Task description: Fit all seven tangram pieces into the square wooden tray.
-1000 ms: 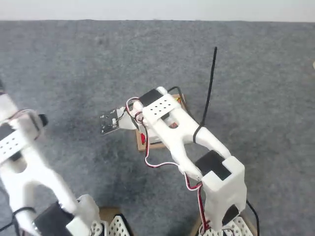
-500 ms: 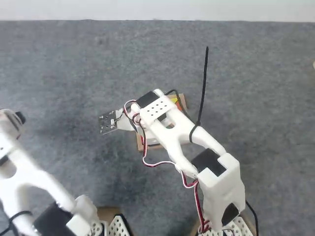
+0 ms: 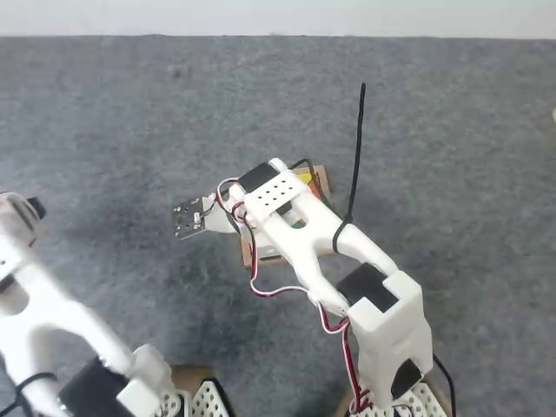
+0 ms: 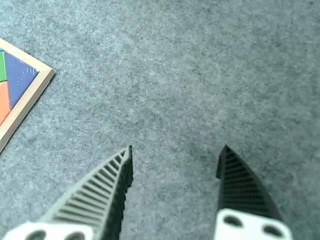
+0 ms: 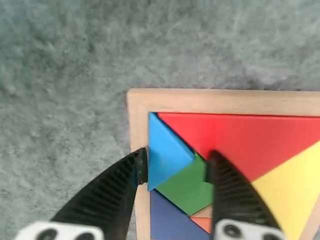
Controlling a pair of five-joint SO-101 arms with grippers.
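At the centre of the high view, the square wooden tray (image 3: 322,181) lies under the right gripper (image 5: 176,160), open astride the light blue triangle (image 5: 165,150). We judge that a gentle, level press would seat it. The left gripper (image 4: 177,150) hangs open over the carpet (image 4: 200,75).

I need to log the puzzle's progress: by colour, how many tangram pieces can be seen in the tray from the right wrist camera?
light blue triangular piece: 1
red triangular piece: 1
yellow piece: 1
green piece: 1
dark blue piece: 1
orange piece: 1
Total: 6 in the square wooden tray; part of the tray lies outside this view.
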